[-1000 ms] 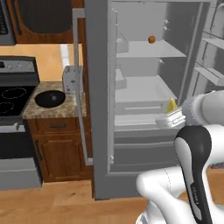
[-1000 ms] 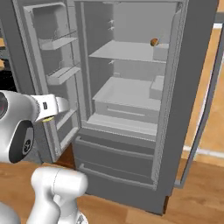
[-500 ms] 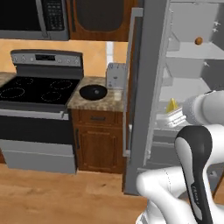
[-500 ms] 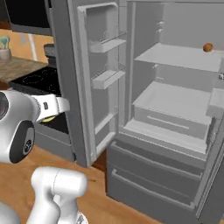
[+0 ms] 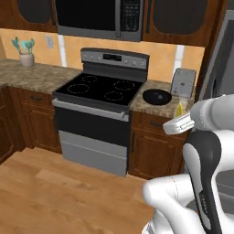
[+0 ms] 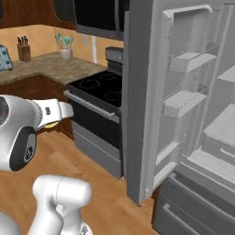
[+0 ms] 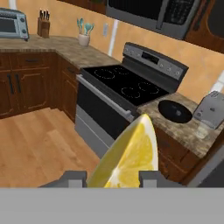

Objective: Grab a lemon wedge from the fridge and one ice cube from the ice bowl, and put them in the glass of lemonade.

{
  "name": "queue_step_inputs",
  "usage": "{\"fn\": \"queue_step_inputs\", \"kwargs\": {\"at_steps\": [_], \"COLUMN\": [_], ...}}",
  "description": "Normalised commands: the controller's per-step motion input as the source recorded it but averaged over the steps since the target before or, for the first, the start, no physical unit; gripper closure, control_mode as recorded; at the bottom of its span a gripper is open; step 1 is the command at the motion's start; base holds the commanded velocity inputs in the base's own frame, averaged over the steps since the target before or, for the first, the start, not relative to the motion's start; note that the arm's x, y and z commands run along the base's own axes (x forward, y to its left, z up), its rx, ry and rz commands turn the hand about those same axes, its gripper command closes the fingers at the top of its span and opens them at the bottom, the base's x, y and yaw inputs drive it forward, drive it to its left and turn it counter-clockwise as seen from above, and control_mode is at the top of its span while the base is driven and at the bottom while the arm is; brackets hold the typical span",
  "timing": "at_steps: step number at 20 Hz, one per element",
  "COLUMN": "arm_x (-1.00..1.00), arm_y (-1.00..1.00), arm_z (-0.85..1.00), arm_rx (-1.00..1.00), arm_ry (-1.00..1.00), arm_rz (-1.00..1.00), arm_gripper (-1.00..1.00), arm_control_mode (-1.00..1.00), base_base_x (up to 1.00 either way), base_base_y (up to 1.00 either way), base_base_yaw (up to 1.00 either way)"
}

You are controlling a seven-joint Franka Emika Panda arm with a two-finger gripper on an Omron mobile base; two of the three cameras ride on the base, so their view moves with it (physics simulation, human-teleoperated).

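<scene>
The end effector [image 7: 111,178] is clamped on the lemon wedge [image 7: 126,156], its fingers pressing both sides. Open wooden floor [image 5: 64,192] lies below and to its left. Ahead, past the stove [image 7: 131,87], the black ice bowl [image 7: 174,110] sits near the desk [image 7: 186,131] edge, with the toaster [image 7: 211,109] and the glass of lemonade [image 7: 202,129] just beyond. Since the earlier frames the base has turned away from the open fridge [image 6: 183,114], bringing the stove into full view.

Hand [image 7: 111,179] clamped on lemon wedge [image 7: 127,155]
</scene>
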Motion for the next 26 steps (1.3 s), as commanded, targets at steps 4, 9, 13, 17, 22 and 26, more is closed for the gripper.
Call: {"fn": "queue_step_inputs", "kwargs": {"at_steps": [4, 9, 13, 17, 22, 26], "arm_x": [0.0, 0.0, 0.0, 0.0, 0.0, 0.0], "arm_y": [0.0, 0.0, 0.0, 0.0, 0.0, 0.0], "arm_z": [0.0, 0.0, 0.0, 0.0, 0.0, 0.0], "arm_rx": [0.0, 0.0, 0.0, 0.0, 0.0, 0.0], "arm_ry": [0.0, 0.0, 0.0, 0.0, 0.0, 0.0], "arm_rz": [0.0, 0.0, 0.0, 0.0, 0.0, 0.0], "arm_gripper": [1.0, 1.0, 1.0, 1.0, 1.0, 1.0], "arm_control_mode": [1.0, 1.0, 1.0, 1.0, 1.0, 1.0], "base_base_x": [0.69, 0.96, 0.64, 0.48, 0.3, 0.3], "base_base_y": [0.45, 0.26, 0.05, 0.0, 0.0, 0.03], "base_base_yaw": [0.29, 0.04, -0.19, -0.28, -0.33, -0.36]}}
